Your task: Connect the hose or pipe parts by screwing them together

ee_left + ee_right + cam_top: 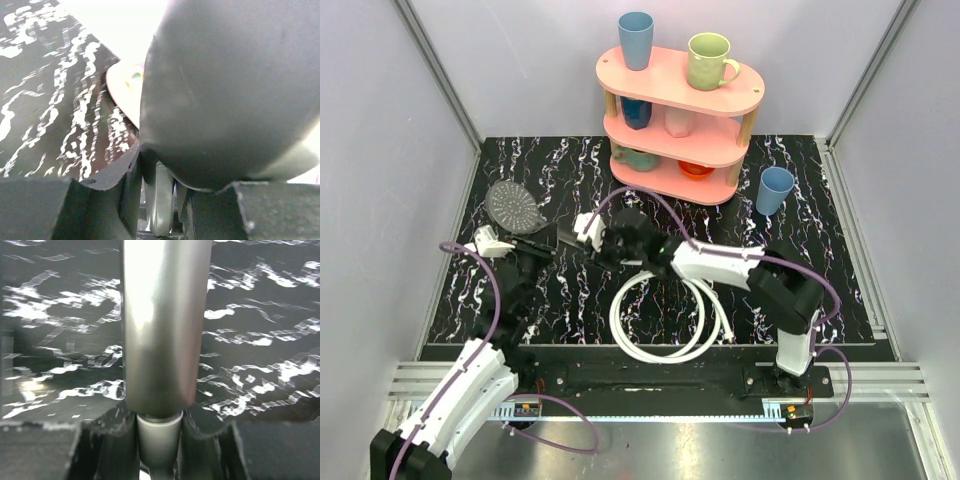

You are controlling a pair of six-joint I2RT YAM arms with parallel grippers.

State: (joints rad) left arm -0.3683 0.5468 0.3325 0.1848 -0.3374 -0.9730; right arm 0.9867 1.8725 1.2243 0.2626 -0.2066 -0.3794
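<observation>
The hose (616, 322) lies coiled on the tabletop (800, 290), arm-side of the shelf (680, 85) and well apart from it. It looks light and limp and likely to drag and twist, so its rigid end is the place to hold. The shower head (512, 204), left of and nearer than the shelf, looks stiff, smooth and probably slippery. The left gripper (160, 200) has its jaws clamped on the neck. The right gripper (158, 452) has its jaws closed around a small fitting (159, 432) at the handle (165, 325) end, a sound spot for turning.

Shower head handle (160, 325) smooth satin metal; hose (616, 325) glossy white plastic; tabletop (820, 290) marbled black.
</observation>
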